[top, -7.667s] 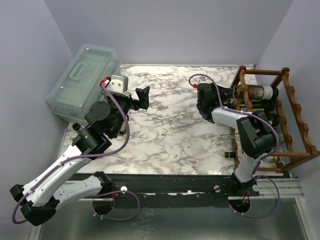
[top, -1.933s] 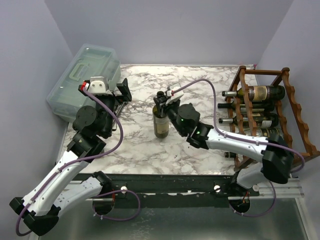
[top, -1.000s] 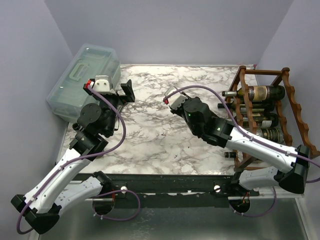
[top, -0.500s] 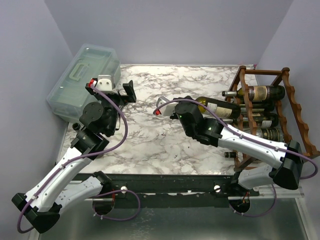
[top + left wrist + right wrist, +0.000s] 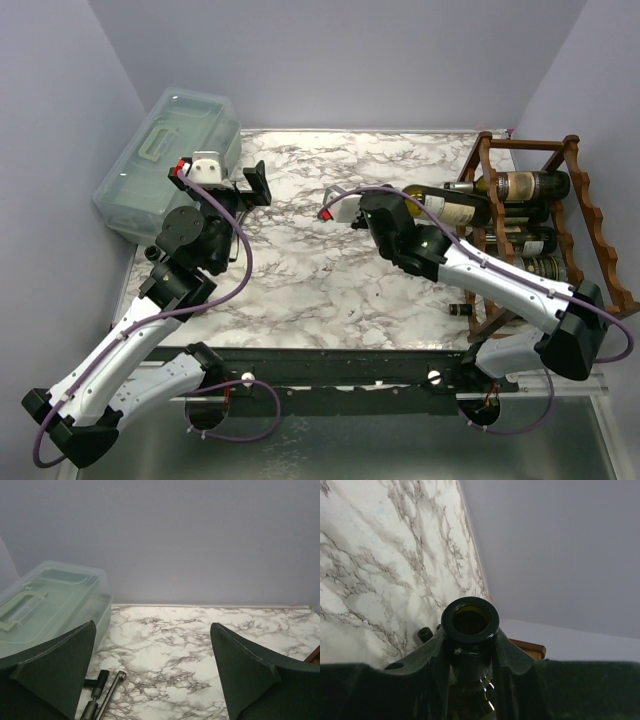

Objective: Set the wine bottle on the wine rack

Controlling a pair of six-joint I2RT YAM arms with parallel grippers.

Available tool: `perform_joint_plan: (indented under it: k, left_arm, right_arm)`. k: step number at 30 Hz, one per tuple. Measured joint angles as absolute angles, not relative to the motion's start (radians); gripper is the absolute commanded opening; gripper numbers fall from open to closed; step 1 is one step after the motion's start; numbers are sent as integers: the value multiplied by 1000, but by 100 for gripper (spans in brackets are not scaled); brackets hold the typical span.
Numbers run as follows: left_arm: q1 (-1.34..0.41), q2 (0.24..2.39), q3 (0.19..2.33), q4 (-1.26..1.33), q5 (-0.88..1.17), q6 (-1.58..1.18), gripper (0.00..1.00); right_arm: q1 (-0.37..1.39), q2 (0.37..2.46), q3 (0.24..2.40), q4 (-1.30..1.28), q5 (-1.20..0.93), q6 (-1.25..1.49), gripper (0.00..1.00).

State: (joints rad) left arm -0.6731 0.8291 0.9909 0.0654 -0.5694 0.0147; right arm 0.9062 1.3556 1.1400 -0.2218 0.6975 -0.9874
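Right gripper (image 5: 470, 642) clamped on the bottle (image 5: 452, 206) at the neck. In the wrist view the mouth sits right between the two fingers (image 5: 431, 652), facing the camera, with the neck pinched from both sides. From above, the bottle is roughly horizontal and off the table (image 5: 330, 275). Neck end is at the gripper and the base points right, overlapping the rack's (image 5: 585, 215) left posts at top-tier level. Can't tell whether the base touches a rail. Racked bottles (image 5: 520, 186) lie just behind and below it.

Left gripper (image 5: 248, 183) wide apart and holding nothing. It hangs over the table's left side, near the box (image 5: 165, 160) and well apart from the bottle.
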Motion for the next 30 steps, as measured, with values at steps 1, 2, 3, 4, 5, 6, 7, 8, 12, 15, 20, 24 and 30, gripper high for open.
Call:
perform_joint_plan:
  k: [1, 2, 3, 4, 5, 6, 7, 8, 12, 15, 20, 24, 30]
  left_arm:
    - [-675, 828, 991, 65, -569, 15, 98]
    - [-677, 827, 991, 65, -569, 15, 98]
    - [-677, 827, 991, 65, -569, 15, 98]
    - [-679, 826, 991, 65, -569, 15, 98]
    - [-681, 825, 991, 65, -569, 15, 98]
    - [-683, 823, 991, 65, -569, 15, 98]
    - [-683, 823, 991, 65, -569, 15, 98]
    - [-683, 822, 991, 65, -569, 15, 98]
    - [-689, 818, 991, 65, -570, 15, 98]
    - [-696, 815, 991, 66, -570, 15, 98]
    - [-703, 810, 991, 66, -570, 15, 98]
    - [-709, 807, 991, 66, -570, 16, 98]
    - [-720, 803, 991, 66, -574, 23, 98]
  right_arm:
    - [898, 1361, 1140, -232, 690, -990, 0]
    - [891, 1368, 1140, -242, 684, -994, 0]
    - [885, 1377, 1141, -255, 679, -997, 0]
    - [879, 1385, 1142, -268, 675, -1001, 0]
    - [874, 1395, 1142, -282, 674, -1004, 0]
    - [869, 1404, 1143, -296, 674, -1008, 0]
    - [865, 1414, 1145, -308, 674, -1011, 0]
    - [861, 1425, 1148, -325, 674, -1014, 0]
    - [846, 1466, 1177, -376, 676, -1016, 0]
    - [834, 1480, 1184, -403, 679, -1026, 0]
    - [809, 1481, 1184, -428, 686, -1041, 0]
    - [773, 1481, 1183, -442, 684, -1048, 0]
    - [709, 1485, 1168, -443, 681, -1063, 0]
